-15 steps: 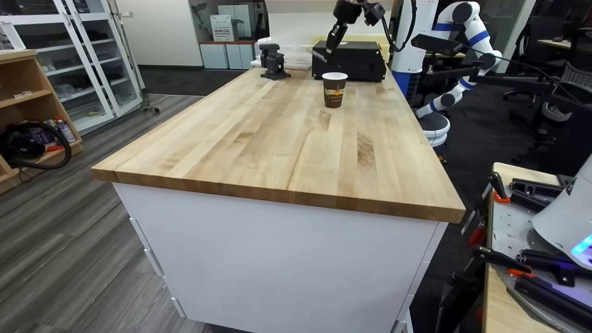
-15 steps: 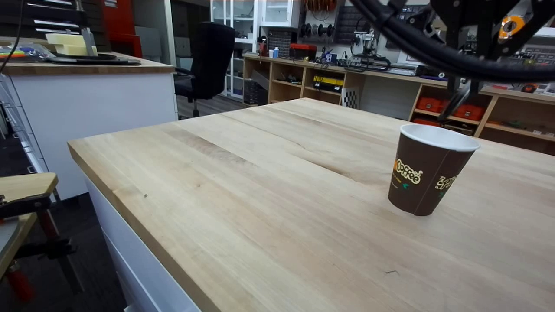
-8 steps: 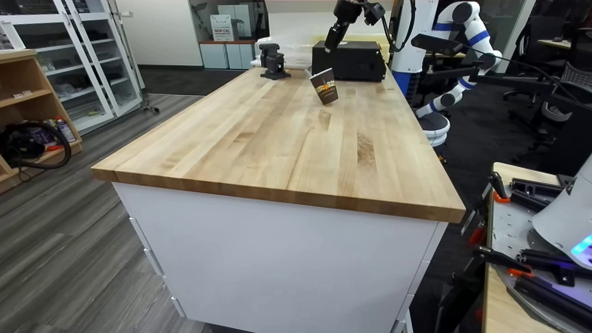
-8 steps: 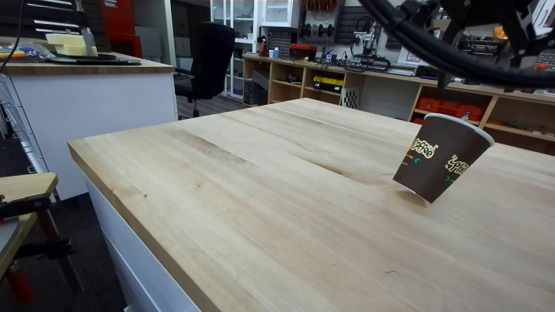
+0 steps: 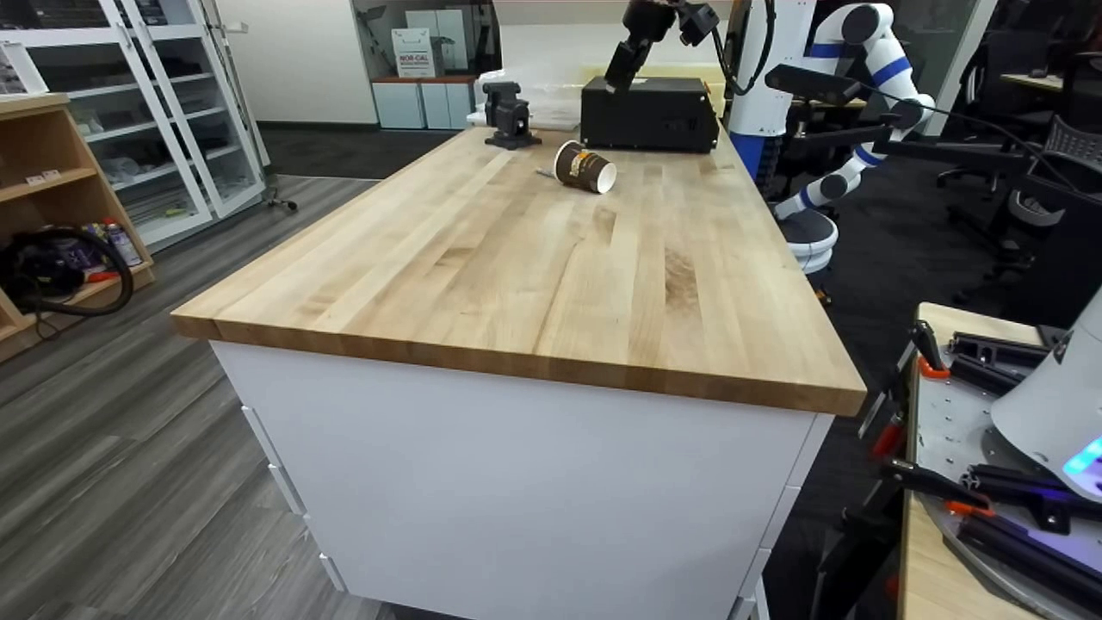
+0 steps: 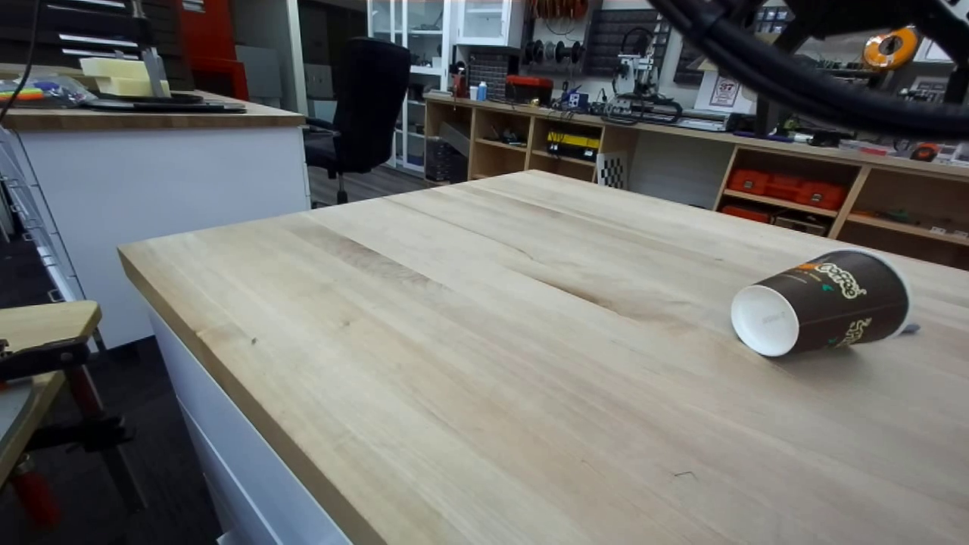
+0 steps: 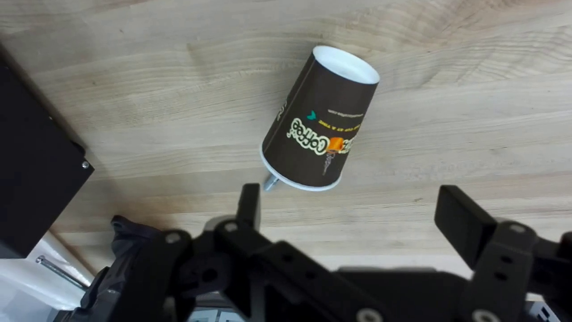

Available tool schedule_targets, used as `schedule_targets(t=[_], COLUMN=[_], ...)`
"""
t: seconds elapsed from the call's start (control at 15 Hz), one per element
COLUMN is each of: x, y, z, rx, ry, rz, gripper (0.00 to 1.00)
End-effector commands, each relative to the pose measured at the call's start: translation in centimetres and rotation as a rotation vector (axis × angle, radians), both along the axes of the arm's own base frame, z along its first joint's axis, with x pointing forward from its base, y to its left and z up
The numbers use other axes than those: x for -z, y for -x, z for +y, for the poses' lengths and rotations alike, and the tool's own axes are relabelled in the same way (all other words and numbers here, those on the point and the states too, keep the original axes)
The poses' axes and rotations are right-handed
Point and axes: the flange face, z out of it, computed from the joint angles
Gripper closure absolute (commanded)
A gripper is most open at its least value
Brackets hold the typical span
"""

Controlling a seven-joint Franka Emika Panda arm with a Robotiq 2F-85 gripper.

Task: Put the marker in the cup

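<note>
The dark brown cup (image 5: 585,167) lies on its side on the wooden table, its white base (image 6: 764,321) facing the exterior cameras. From its mouth end, past the pale rim, pokes a short greyish tip of the marker (image 7: 271,182); the cup hides the rest of it. In an exterior view this marker tip (image 6: 911,329) shows just behind the rim. My gripper (image 7: 351,201) hangs above the table, open, with nothing between its widely parted fingers. The cup lies ahead of the fingertips in the wrist view, apart from them.
A black box (image 5: 650,116) stands at the far end of the table (image 5: 516,258), close behind the cup. Left of it is a dark vise-like device (image 5: 510,116). The black box (image 7: 35,161) also fills the left edge of the wrist view.
The cup stood upright a second ago, then tilted, and now lies tipped over. My gripper has opened and let go of the marker.
</note>
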Motion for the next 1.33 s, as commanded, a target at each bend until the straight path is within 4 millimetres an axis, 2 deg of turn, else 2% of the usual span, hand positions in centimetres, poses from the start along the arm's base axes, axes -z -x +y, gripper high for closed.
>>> schedule_targets(t=[0.0,0.2,0.47,0.73,0.93,1.0,1.27], x=[-0.6,0.5,2.0,2.0,1.3,2.4,1.7], y=[1.0,2.3,5.2,8.4,10.5,8.0,9.4], z=[0.6,2.3,4.0,5.0,5.7,4.8,5.3], rx=[-0.014,-0.038,-0.047,-0.02,-0.006,-0.033,-0.028], ry=[-0.014,-0.065,-0.128,-0.163,-0.177,-0.175,-0.179], rz=[0.0,0.104,0.282,0.379,0.405,0.387,0.39], gripper=[0.0,0.0,0.0,0.0,0.0,0.0,0.0])
